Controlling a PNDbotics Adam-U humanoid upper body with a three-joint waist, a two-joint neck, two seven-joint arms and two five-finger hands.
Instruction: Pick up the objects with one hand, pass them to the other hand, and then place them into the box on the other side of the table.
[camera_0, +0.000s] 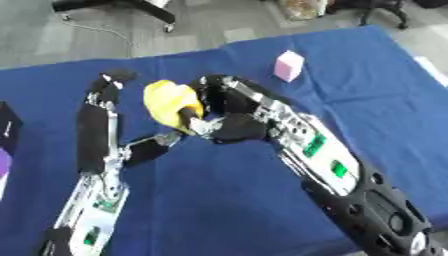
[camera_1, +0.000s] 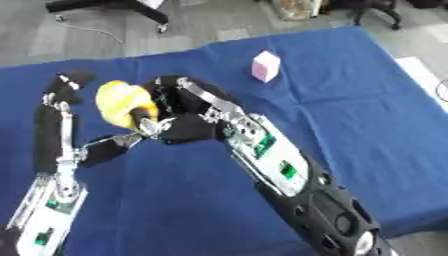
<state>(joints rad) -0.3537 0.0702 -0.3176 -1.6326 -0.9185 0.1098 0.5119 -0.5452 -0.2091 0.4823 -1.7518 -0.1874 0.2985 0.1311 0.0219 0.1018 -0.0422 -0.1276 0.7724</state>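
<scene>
A yellow, soft-looking object (camera_0: 170, 101) is held above the blue table, with my right hand (camera_0: 224, 111) shut on its right side and lower end. The right arm reaches in from the lower right. Just to the left stands my left hand (camera_0: 92, 140), open, with its fingers (camera_0: 108, 86) bent to the right at their ends beside the yellow object. Its thumb (camera_0: 154, 145) sticks out to the right, ending just under the object; I cannot tell if it touches. A small pink box (camera_0: 289, 65) stands on the cloth further back to the right.
A blue cloth (camera_0: 376, 90) covers the table. A dark box (camera_0: 7, 124) and something purple (camera_0: 3, 163) show at the left edge. Chair legs (camera_0: 131, 9) stand on the grey floor beyond the far edge.
</scene>
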